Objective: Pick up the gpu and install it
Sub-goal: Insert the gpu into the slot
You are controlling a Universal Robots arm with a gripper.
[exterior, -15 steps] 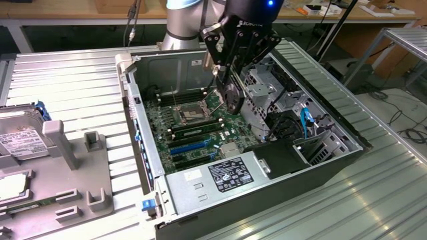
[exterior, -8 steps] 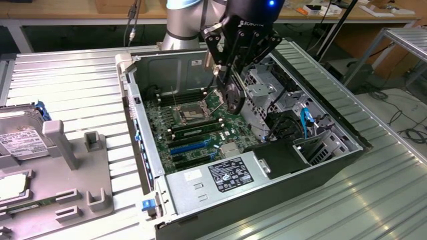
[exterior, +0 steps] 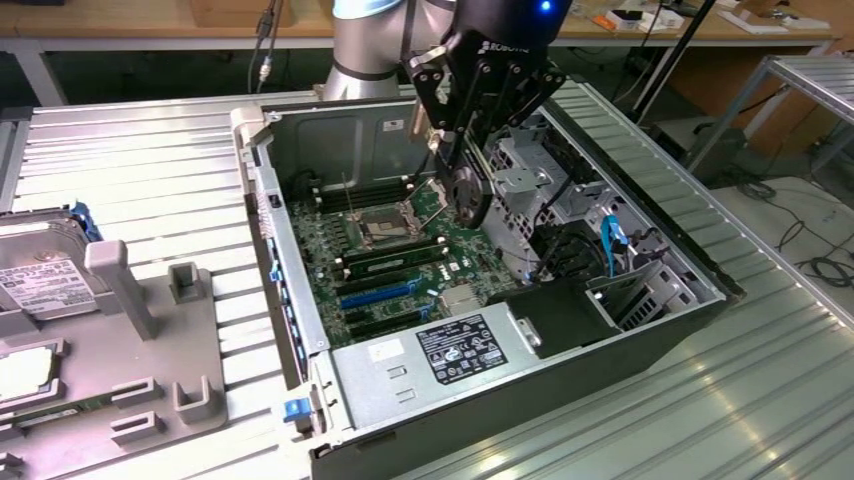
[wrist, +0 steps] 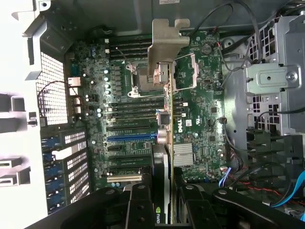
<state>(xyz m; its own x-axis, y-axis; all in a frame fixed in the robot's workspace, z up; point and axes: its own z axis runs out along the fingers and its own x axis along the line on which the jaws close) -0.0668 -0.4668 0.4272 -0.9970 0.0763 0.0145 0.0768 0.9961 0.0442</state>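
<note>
Gripping the thin, dark, flat gpu edge-on, silver metal bracket leading, the jaws hold it clamped above the green motherboard inside the open grey computer case.

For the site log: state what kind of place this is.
Likely a robotics lab for computer assembly: a robot arm holds the gpu over an open PC case on a ribbed metal table, with wooden workbenches behind.

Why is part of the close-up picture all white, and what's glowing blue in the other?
Wrist view: bright light washes out the table beside the computer case; the motherboard is evenly lit. Exterior view: a blue lamp glows above the pincer.
</note>
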